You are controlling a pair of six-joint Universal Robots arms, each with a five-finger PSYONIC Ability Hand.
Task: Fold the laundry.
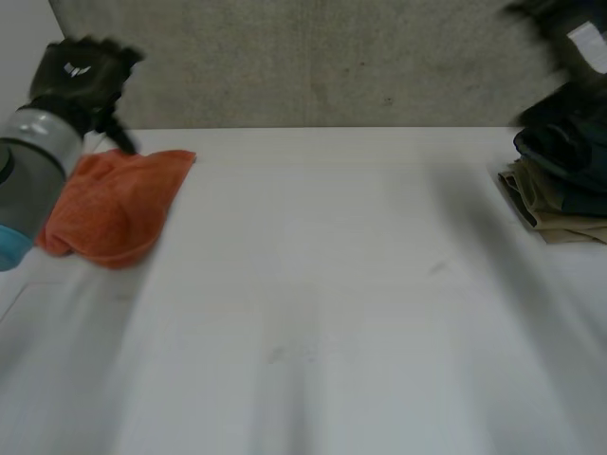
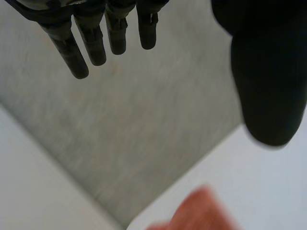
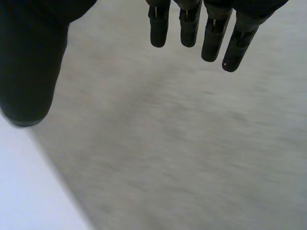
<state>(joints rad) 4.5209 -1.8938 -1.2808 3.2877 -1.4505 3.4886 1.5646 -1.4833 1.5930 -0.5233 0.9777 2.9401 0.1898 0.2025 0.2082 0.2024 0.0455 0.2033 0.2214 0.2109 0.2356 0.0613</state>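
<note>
An orange cloth lies bunched at the far left of the white table. My left hand hangs above and behind it, lifted off the table, holding nothing. Its wrist view shows straight fingers spread from the thumb, with an orange cloth corner below on the table. A stack of folded clothes, dark on top and tan beneath, sits at the far right edge. My right hand is raised above that stack, and its fingers are straight and empty.
A grey wall runs behind the table's back edge. The table's wide middle is bare white surface between the orange cloth and the stack.
</note>
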